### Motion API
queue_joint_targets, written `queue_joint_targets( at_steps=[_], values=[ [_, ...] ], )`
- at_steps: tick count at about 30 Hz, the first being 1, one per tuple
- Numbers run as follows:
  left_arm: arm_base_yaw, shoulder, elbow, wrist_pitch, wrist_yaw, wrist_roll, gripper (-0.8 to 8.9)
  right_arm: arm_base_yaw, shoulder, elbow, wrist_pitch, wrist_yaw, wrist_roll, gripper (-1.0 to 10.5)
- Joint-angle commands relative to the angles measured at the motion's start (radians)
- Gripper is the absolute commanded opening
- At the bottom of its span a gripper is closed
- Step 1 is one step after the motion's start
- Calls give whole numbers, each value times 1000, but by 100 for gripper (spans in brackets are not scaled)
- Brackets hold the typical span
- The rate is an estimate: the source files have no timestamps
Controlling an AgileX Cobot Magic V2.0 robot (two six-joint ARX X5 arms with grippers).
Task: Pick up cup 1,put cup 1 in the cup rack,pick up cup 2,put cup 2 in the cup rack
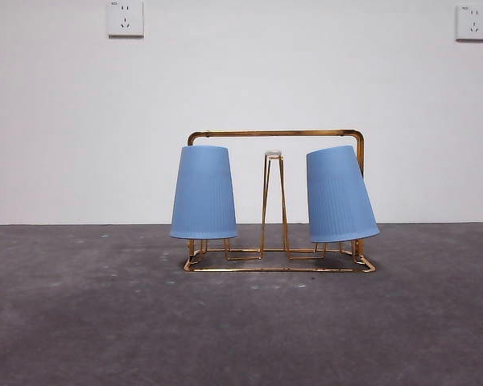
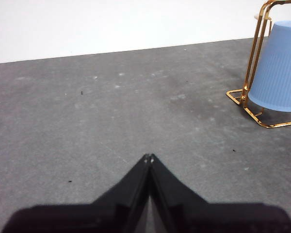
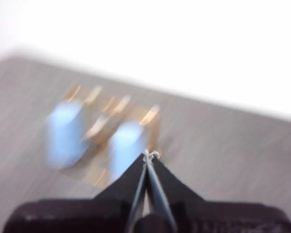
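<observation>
Step in hand: both blue cups already sit upside down on the cup rack, so by my reading the placing is done and nothing is left to pick up.
Next move: judging from this, only keeping the arms clear of the rack; no grasp is called for.
Left claw: jaws pressed together, empty, low over bare bench, with the rack ahead of it and off to one side, well apart.
Right claw: jaws closed on nothing; its picture is smeared, with the rack and both cups ahead of the tips.
Upright cup: hangs straight on its prong at one end of the rack.
Tilted cup: leans at the other end, its top close to the gold frame's upright; whether they touch I cannot tell.
Middle prong: bare, narrow, between the cups.
Bench: dark grey, matt, lightly speckled.
Room: plain white wall behind, one wall socket near each top corner.
</observation>
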Motion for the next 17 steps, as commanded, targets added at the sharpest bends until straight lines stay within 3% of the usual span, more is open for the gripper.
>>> queue_joint_targets(
  at_steps=[1, 4, 9, 17],
  values=[
    [4, 0, -11, 7, 2, -6, -3, -135, -57, -182, 202, -18, -16, 3],
    [4, 0, -11, 7, 2, -6, -3, -233, -145, -423, 430, -36, 15, 3],
    [4, 0, -10, 7, 2, -6, -3, -284, -244, -679, 632, -32, 20, 3],
    [4, 0, -11, 7, 2, -6, -3, -289, -399, -911, 702, 34, 75, 3]
  ],
)
